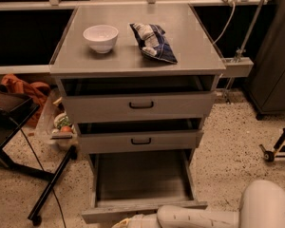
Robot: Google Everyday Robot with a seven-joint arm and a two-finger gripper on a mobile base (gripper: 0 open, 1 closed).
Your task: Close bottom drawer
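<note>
The bottom drawer [142,179] of the grey cabinet stands pulled far out toward the camera, its bare floor fully exposed and its front panel lying low in the view, just above the lower edge. The end effector [129,221] sits at that lower edge, directly in front of the front panel and left of its centre. It is close against the panel, though contact cannot be confirmed. It is cut off by the edge, so whether it is spread or pressed together cannot be told. The white arm [199,217] runs in from the lower right, parallel to the panel, from a large rounded joint at the right corner. Above, the middle drawer [140,140] and the top drawer [141,106] each show a dark bar handle and a dark gap over the front. On the worktop [194,56] a white bowl [100,37] stands at the left and a crumpled blue bag [153,42] lies just beside it toward the centre, the two apart. A black stand [9,115] occupies the speckled floor to the cabinet's left.
</note>
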